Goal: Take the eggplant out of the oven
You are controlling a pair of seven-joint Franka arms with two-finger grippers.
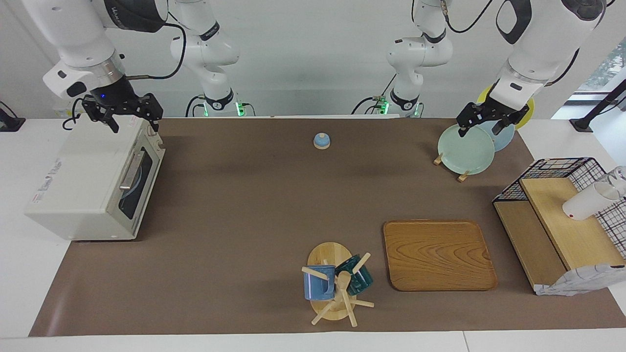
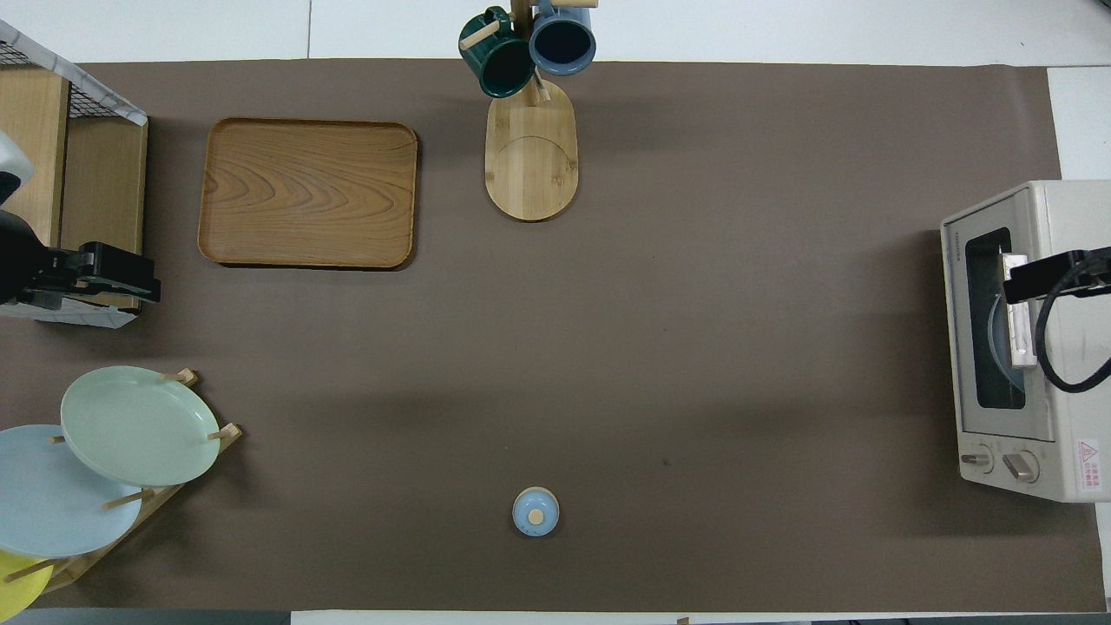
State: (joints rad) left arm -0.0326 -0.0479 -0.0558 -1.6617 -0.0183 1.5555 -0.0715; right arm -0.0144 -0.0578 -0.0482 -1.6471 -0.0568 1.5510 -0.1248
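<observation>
Oven door shut, nothing taken out yet.

My right claw (image 1: 131, 117) hangs spread wide over the oven (image 1: 93, 186), empty; the left claw (image 1: 484, 123) waits wide over the plate rack (image 1: 464, 149). I cannot see the eggplant; presumably inside. Next I must pull the handle (image 1: 131, 171) down.

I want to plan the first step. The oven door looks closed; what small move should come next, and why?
Probably the right gripper, open above the oven, should lower to the door's silver handle: the door is shut, hiding any eggplant.
</observation>
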